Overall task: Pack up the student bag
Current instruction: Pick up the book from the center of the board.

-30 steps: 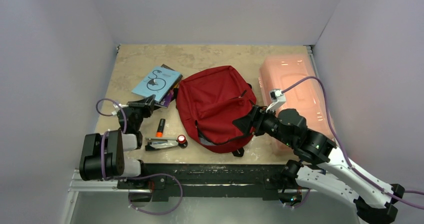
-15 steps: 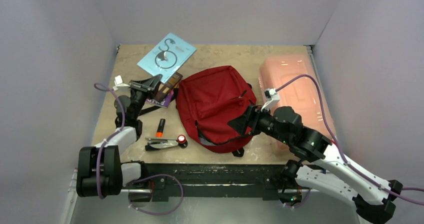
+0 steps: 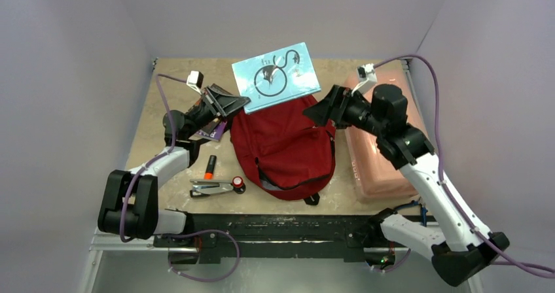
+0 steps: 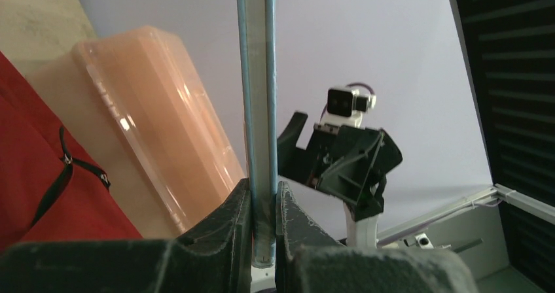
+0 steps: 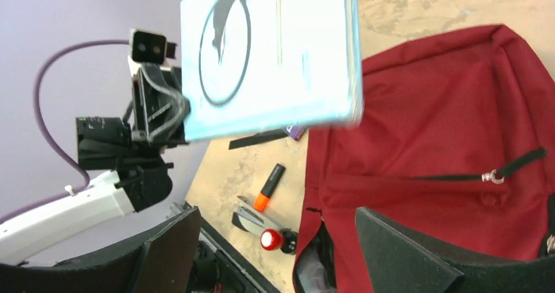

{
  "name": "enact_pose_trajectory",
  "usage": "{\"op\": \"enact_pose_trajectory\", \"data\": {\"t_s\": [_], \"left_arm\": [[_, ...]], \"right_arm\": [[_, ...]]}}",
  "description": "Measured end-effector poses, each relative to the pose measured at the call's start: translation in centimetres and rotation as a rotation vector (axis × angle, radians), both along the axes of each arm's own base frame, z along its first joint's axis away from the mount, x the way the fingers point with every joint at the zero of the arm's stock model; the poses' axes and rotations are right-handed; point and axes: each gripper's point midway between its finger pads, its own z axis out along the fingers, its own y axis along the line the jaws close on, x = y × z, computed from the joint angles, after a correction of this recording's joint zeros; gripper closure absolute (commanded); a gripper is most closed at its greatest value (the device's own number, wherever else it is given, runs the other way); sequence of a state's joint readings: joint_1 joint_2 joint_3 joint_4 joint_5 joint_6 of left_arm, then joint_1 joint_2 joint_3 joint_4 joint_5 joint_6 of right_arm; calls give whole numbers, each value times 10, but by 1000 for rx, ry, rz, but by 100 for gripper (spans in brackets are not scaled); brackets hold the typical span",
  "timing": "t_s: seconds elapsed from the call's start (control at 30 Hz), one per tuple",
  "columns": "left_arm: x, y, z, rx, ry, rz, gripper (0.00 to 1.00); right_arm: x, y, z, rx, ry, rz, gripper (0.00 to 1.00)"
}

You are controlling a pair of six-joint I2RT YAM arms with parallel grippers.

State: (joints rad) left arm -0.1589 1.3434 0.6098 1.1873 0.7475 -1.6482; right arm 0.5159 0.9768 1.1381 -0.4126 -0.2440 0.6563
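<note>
The student bag (image 3: pixel 281 146), a dark red backpack, lies flat in the middle of the table (image 3: pixel 170 77) with its rounded end toward the near edge and a zipper gap showing at its near end, where the mouth looks only part open. Above its far edge hangs a light blue book (image 3: pixel 278 77), face up to the overhead camera. It is pinched by one edge between the pressed-together fingers of the left gripper (image 3: pixel 232 103), which reaches in from the bag's far left corner; the left wrist view shows the book's thin edge clamped squarely in the jaws. Facing it from the far right, the right gripper (image 3: pixel 321 113) is raised over the bag with its fingers spread wide and nothing between them. A pale pink plastic box (image 3: pixel 386 155) lies along the right side of the table, just beside the bag. To the left lie a dark book (image 3: pixel 213 131) under the left arm, an orange highlighter (image 3: pixel 209 167), a stapler (image 3: pixel 209 188) and a small red-capped item (image 3: pixel 237 183), all on the tabletop and not yet packed. The step in hand appears to be carrying the book to the bag. The next move likely calls for either passing it to the waiting right gripper or bringing it round to the opening at the near end. In the latter case the free gripper would lift the flap so the book can slide in flat.
</note>
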Motion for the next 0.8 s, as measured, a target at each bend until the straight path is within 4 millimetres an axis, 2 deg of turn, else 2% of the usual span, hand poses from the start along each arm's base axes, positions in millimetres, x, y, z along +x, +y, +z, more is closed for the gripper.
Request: {"op": "enact_pose_trajectory", "data": {"t_s": [0.13, 0.33, 0.43, 0.57, 0.7, 0.8], "left_arm": [[-11, -8, -5, 22, 7, -72, 100], [-32, -20, -4, 49, -14, -168, 100], [-45, -28, -3, 63, -28, -224, 100], [-59, -35, -7, 87, -39, -291, 100], [-67, -36, -8, 106, -49, -331, 100], [-73, -36, -9, 119, -62, -357, 100]], "right_arm": [[26, -8, 3, 40, 27, 82, 12], [39, -23, -8, 137, 97, 201, 13], [35, -21, -7, 202, 113, 280, 16], [20, -14, -1, 245, 109, 408, 33], [2, -11, -3, 266, 117, 509, 35], [-13, -11, -15, 274, 140, 549, 35]]}}
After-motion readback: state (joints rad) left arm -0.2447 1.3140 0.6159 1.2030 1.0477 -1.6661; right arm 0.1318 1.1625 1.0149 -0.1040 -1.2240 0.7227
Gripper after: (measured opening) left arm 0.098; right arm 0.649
